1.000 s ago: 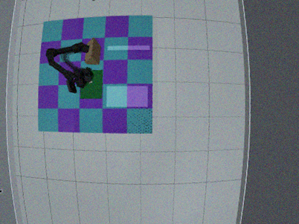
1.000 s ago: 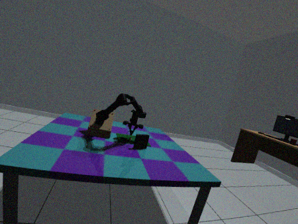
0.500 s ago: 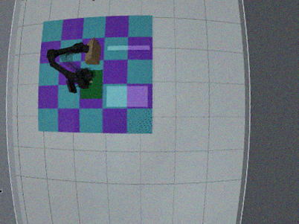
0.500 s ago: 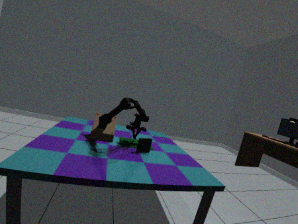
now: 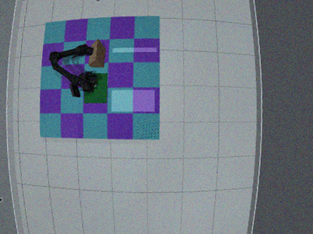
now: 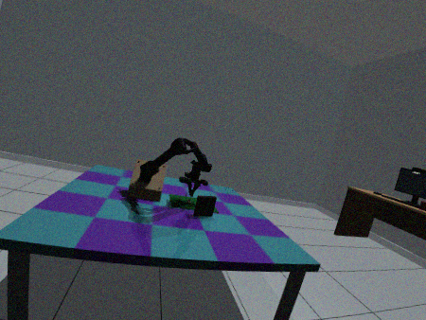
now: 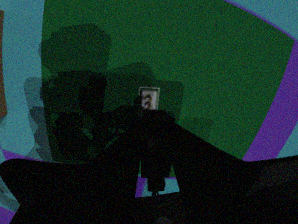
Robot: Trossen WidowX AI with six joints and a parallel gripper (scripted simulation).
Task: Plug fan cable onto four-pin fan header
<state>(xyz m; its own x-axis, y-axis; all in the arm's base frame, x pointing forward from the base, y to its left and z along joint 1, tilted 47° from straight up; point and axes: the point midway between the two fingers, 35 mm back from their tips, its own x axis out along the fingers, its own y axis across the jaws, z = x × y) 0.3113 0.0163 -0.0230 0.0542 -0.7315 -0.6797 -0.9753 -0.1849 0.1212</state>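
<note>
Gripper (image 5: 90,85) (image 6: 191,194) (image 7: 154,127): mine's nearly closed, gripping what I'd guess is the plug, too dark to confirm | header (image 7: 149,101): on the green board (image 5: 100,98) (image 6: 176,203) (image 7: 215,75), pins visible just beside my fingertips | done: grab, probably | left: line up, push down, let go, back off

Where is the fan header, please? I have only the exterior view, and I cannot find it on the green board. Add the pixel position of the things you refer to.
Observer: The wrist view shows the header (image 7: 149,99), a pale rectangular frame, just past the tips of the gripper (image 5: 91,83) (image 6: 191,193) (image 7: 154,127).
Operator: Is it fully free to see?
Observer: No, dark shapes at the fingertips hide its near end; some contacts show inside, and I cannot tell whether anything touches it.
</note>
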